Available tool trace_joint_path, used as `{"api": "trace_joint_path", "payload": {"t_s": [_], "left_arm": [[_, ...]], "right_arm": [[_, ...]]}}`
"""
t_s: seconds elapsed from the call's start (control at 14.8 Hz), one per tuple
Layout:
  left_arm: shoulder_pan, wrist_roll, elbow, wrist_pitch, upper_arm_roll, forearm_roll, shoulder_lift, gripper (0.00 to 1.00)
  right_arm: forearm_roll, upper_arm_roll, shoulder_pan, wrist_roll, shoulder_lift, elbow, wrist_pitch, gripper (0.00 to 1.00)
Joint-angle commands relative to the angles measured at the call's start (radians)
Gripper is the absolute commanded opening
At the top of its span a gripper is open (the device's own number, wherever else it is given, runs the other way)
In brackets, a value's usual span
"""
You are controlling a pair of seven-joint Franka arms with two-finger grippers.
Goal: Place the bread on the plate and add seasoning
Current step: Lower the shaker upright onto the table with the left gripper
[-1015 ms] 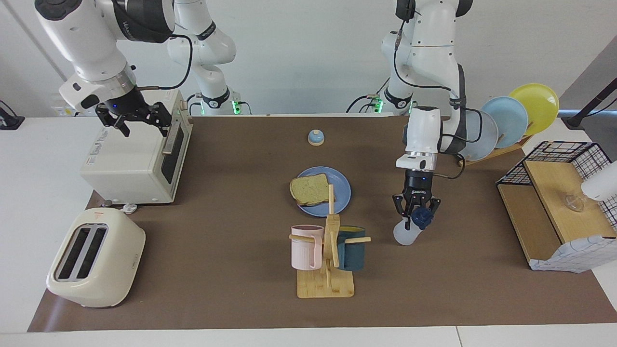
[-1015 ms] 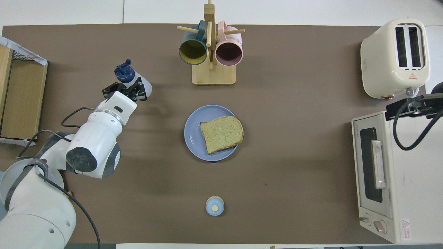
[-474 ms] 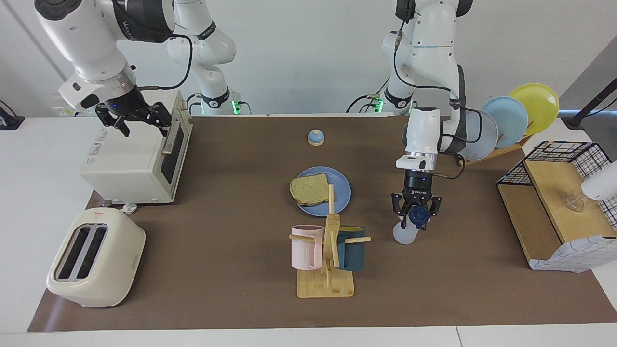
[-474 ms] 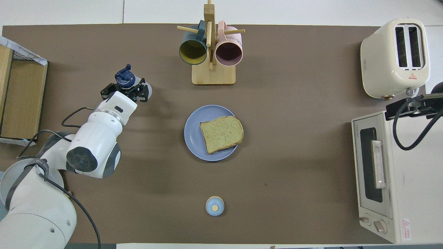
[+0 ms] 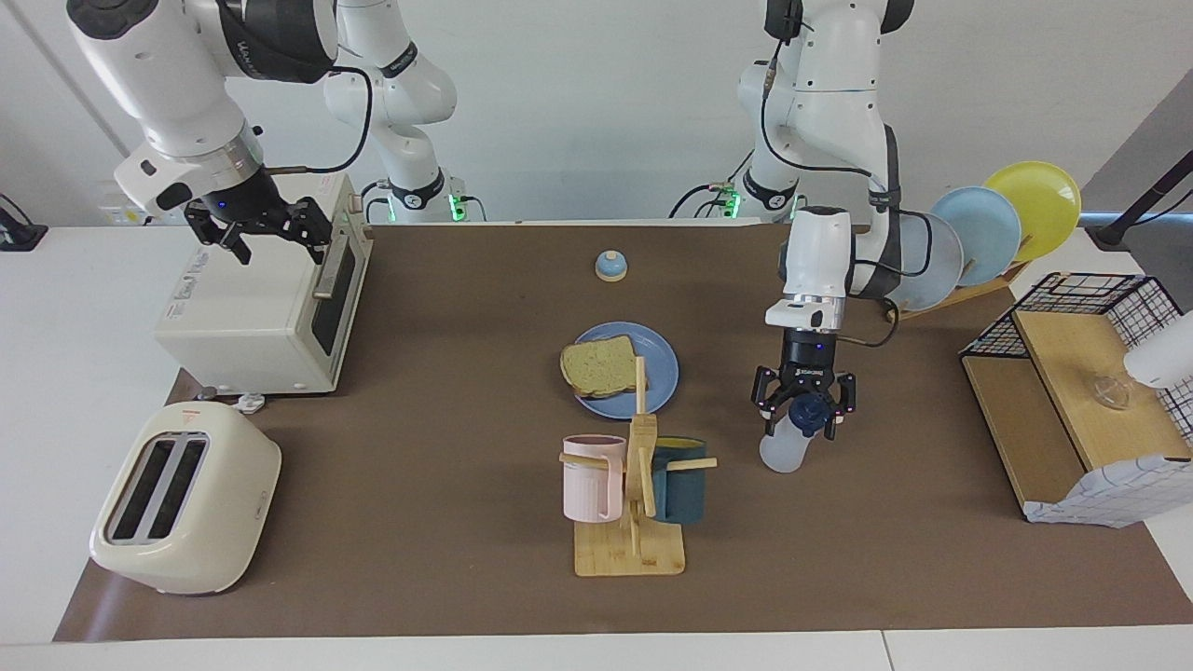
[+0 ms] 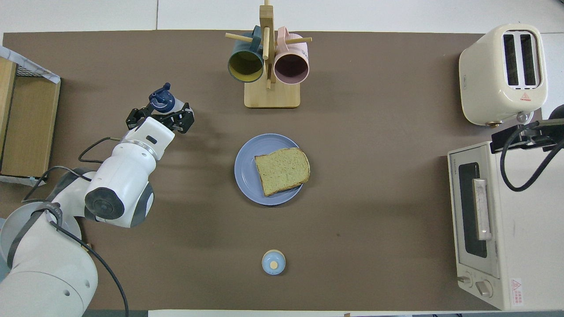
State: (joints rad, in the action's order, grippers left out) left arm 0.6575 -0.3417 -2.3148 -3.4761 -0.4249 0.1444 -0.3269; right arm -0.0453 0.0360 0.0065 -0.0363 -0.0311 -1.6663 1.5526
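Observation:
The bread (image 5: 598, 368) lies on the medium-blue plate (image 5: 660, 377) in the middle of the table; it also shows in the overhead view (image 6: 282, 171) on the plate (image 6: 246, 174). The seasoning bottle (image 5: 781, 453) stands upright on the table, toward the left arm's end, beside the mug rack. Its navy cap (image 6: 161, 95) shows from above. My left gripper (image 5: 805, 408) (image 6: 159, 117) is open, its fingers spread on either side of the cap. My right gripper (image 5: 264, 231) is open and empty over the toaster oven, waiting.
A wooden mug rack (image 5: 634, 485) with a pink and a teal mug stands farther from the robots than the plate. A blue bell (image 5: 610, 266) sits nearer. A toaster oven (image 5: 261, 308), a toaster (image 5: 186, 499), a dish rack (image 5: 988, 233) and a wooden shelf (image 5: 1072, 401) line the table's ends.
The bottle went from tilted in the left gripper to upright on the table. The left gripper's fingers then spread apart and let go of it. The right arm stayed still.

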Motion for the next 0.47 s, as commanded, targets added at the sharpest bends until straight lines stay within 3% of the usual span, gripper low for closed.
{"api": "trace_joint_path", "payload": {"t_s": [0.0, 0.41], "left_arm": [[-0.010, 0.015, -0.020, -0.024, 0.002, -0.005, 0.005, 1.00], [-0.032, 0.036, -0.044, -0.009, -0.002, -0.003, 0.043, 1.00]], "right_arm": [[0.012, -0.001, -0.006, -0.025, -0.010, -0.009, -0.008, 1.00], [0.012, -0.001, -0.006, -0.025, -0.010, -0.009, -0.008, 1.00]]}}
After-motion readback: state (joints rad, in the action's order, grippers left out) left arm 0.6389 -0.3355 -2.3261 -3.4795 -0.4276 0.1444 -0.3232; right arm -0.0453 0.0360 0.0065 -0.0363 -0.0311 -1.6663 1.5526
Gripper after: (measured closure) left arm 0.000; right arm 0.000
